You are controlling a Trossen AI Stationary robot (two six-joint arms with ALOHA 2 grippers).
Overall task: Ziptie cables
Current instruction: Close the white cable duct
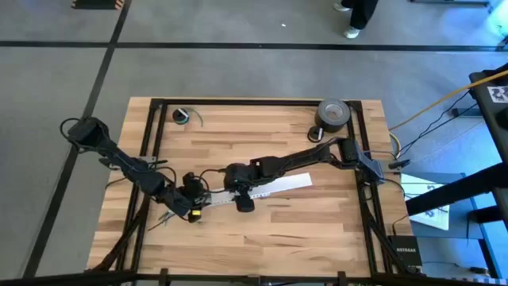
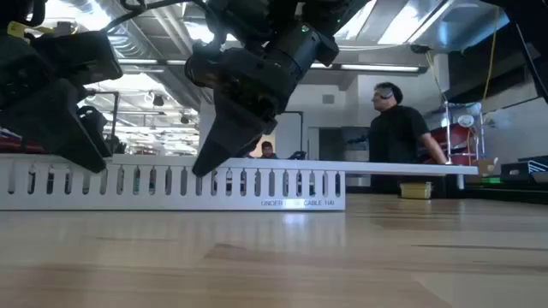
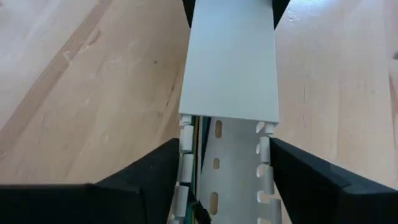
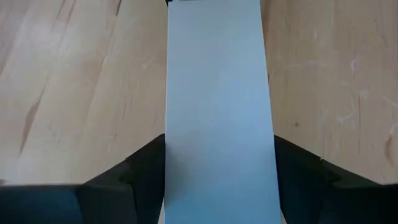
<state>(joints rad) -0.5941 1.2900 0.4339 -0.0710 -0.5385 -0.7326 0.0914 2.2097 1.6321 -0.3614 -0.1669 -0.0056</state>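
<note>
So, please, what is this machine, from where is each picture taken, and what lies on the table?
It is a robot with two dark arms at a wooden table. One picture looks down from above. One looks level across the table top, with a person in the room behind. Two come from cameras on the wrists. On the table lie a long white slotted duct with a smooth cover, and a dark tape roll near a corner. The left gripper and the right gripper are both at the duct; whether they grip it does not show. The left wrist picture shows thin wires inside the duct.
</note>
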